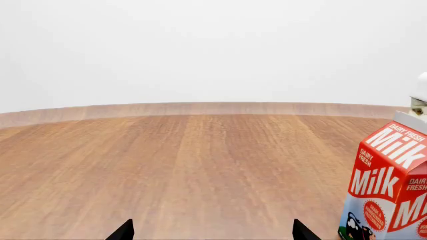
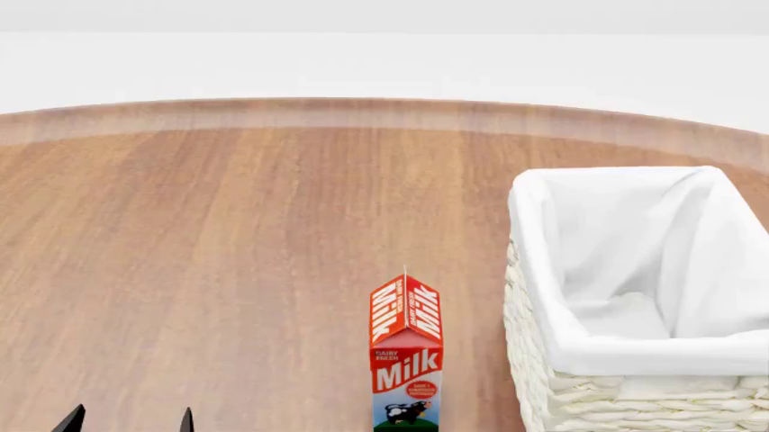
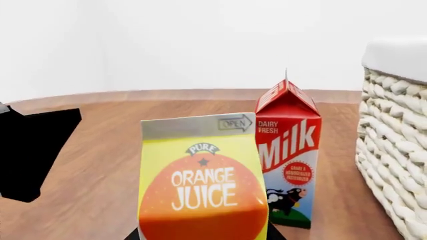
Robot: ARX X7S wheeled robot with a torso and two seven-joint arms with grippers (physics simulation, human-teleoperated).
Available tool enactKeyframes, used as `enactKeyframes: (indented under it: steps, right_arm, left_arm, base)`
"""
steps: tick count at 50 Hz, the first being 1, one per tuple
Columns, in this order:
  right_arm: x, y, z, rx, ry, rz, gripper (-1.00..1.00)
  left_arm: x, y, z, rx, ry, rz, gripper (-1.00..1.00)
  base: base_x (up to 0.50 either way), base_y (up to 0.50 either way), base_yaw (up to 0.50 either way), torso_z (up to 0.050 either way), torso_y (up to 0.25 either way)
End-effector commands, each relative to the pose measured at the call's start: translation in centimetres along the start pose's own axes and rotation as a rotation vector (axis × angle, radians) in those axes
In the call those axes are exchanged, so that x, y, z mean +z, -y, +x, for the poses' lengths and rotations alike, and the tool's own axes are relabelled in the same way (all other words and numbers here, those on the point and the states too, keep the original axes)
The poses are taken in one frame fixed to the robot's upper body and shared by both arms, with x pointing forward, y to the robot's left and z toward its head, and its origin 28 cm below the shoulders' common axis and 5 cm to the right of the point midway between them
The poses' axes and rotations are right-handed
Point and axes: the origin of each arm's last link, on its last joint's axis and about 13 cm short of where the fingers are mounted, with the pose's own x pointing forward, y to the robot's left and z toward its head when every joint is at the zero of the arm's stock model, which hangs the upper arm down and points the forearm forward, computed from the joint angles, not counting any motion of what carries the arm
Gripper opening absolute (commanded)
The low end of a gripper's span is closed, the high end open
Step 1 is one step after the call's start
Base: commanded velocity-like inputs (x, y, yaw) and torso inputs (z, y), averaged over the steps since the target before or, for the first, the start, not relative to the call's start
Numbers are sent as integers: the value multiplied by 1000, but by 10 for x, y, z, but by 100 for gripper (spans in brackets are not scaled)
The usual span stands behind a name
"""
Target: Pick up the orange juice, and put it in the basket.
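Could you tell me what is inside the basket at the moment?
The basket holds only its white cloth lining as far as the head view shows. The near inner corner is hidden by the rim. The orange juice is outside, beside the milk carton.

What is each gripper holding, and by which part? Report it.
Left gripper: nothing, open. Right gripper: the tall yellow orange juice carton sits between its fingers; a firm grip cannot be told.

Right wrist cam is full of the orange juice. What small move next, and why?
Probably ease the right pincer forward a little and close on the orange juice: the carton fills the right wrist view, upright, with the milk carton just behind it and the basket beside. The fingers are barely visible, so contact is unconfirmed.
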Motion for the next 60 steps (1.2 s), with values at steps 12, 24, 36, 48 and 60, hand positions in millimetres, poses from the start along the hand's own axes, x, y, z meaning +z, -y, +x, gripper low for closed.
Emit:
enactKeyframes:
  steps: [12,24,36,48,60]
  right_arm:
    - [30,2,-1,2,81,-49,-100]
    - [47,1,-5,5,123,-53,-100]
    - [68,-4,-9,16,179,-61,-100]
    - [90,-6,-13,17,232,-70,-100]
    - [127,-2,-17,-9,317,-60,-100]
  left_arm:
    - [0,0,0,0,0,0,100]
    - [0,0,0,0,0,0,100]
    - [0,0,0,0,0,0,100]
    - [0,0,0,0,0,0,100]
    - [0,0,0,0,0,0,100]
  base:
    - [0,0,0,0,1]
    - [0,0,0,0,1]
    - [0,0,0,0,0]
    - [0,0,0,0,1]
    - [0,0,0,0,1]
